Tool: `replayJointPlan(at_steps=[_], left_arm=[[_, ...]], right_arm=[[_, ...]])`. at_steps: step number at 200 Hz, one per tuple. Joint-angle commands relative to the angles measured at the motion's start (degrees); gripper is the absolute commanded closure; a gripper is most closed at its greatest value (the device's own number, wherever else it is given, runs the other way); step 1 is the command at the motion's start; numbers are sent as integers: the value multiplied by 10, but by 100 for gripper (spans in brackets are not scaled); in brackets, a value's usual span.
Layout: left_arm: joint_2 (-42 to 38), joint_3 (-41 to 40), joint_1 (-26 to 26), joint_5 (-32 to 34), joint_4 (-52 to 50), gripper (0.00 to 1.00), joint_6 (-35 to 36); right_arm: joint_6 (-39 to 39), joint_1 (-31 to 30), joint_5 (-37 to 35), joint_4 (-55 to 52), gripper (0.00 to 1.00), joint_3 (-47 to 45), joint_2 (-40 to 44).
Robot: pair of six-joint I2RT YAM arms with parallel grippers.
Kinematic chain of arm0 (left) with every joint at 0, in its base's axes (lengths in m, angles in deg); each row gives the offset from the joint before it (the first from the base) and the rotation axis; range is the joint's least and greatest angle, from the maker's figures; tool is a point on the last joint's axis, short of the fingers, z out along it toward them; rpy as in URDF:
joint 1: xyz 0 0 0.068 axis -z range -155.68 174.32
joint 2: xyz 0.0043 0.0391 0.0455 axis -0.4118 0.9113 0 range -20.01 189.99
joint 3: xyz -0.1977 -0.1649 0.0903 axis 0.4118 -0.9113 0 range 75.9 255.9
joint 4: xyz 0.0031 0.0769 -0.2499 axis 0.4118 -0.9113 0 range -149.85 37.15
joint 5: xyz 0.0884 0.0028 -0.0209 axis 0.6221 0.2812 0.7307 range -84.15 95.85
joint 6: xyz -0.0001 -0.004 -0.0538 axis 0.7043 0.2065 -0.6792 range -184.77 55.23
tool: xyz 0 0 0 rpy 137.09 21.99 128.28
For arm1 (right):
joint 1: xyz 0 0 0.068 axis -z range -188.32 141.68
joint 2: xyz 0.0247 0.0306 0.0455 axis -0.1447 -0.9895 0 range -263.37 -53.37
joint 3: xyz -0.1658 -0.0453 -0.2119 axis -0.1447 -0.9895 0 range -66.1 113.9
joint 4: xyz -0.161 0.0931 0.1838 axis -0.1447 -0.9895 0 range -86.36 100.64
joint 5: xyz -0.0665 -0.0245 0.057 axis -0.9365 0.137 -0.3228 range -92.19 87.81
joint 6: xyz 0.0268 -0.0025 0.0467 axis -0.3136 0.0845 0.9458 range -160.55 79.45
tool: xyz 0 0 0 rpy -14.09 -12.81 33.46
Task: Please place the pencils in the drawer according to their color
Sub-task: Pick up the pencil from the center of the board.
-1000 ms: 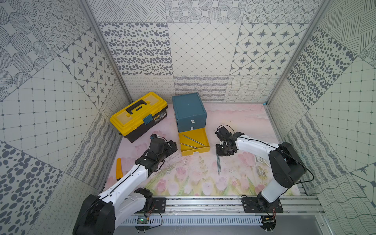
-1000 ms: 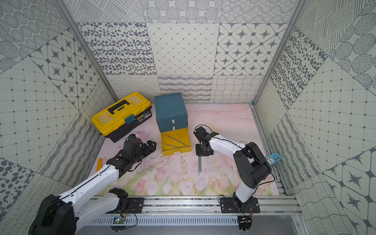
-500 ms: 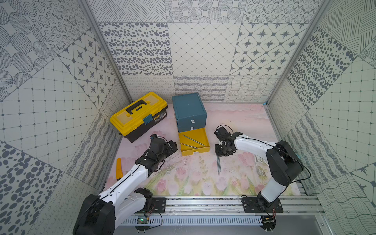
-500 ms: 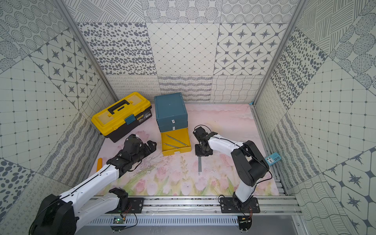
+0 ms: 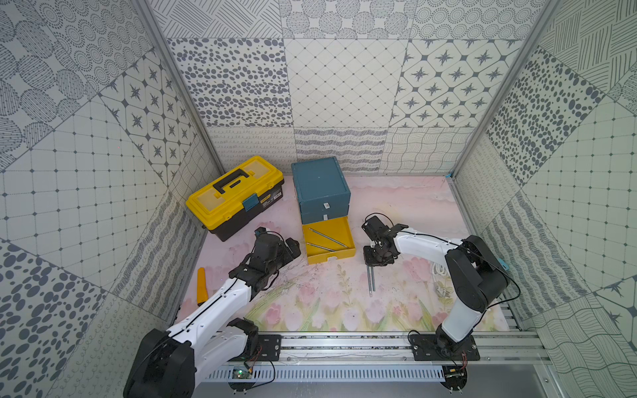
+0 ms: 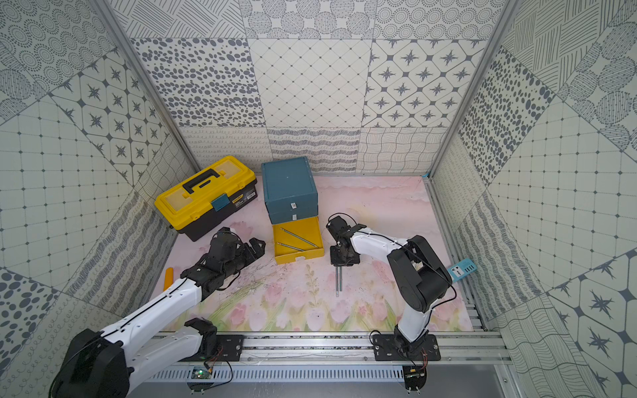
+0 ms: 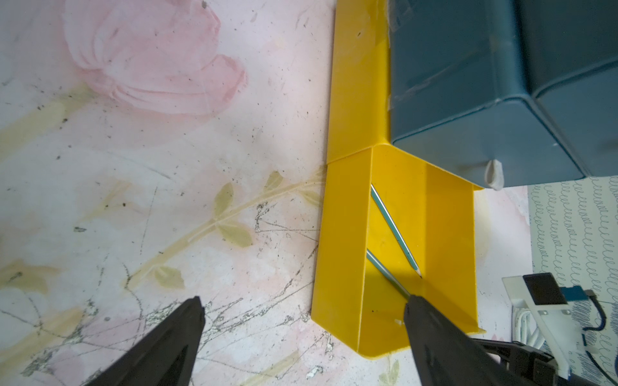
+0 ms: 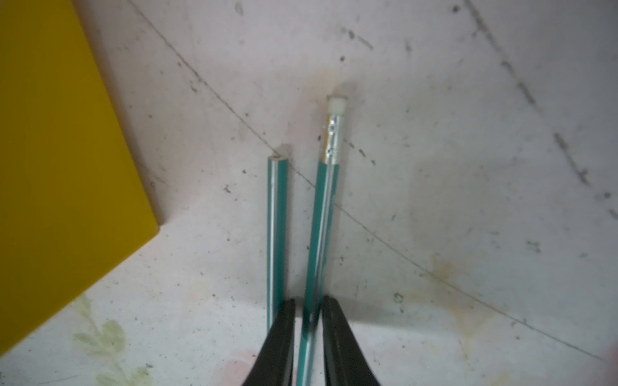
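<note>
L arm (image 5: 220, 303) stretched fwd, low over the surface (image 5: 344, 310); left gripper (image 7: 302, 300) angled fwd, jaws wide apart. R arm (image 5: 427, 243) rises from base, elbow high, forearm reaching in twd centre, wrist turned down; right gripper (image 8: 307, 305) points at surface, jaws slightly open around one pencil (image 8: 321, 214).

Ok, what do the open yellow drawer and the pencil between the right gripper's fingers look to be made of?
The yellow drawer is likely moulded plastic: smooth and glossy, with thin walls and rounded corners. The eraser-tipped pencil is probably painted wood, with teal lacquer and pale stripes. Its shiny crimped ferrule looks like metal, and the white eraser seems to be rubber.
</note>
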Motion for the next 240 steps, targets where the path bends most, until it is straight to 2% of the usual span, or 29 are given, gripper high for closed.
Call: replayJointPlan(at_steps=[1,63,119,177,240], left_arm=[[1,-1,-4,-5,29,1,-1],[0,-3,-4,-4,28,1,-2],[-1,-3,-3,-1,28,1,-1],[-5,-4,-4,5,22,1,1],[-6,-4,-4,6,21,1,0]], right_arm=[[2,-3,-11,3,79,5,-13],[-13,-12,-52,-75,78,34,-31],[-12,-14,-10,-97,76,34,-50],[-4,-14,-48,-148,78,25,-62],[-10,-15,-37,-161,81,9,-70]])
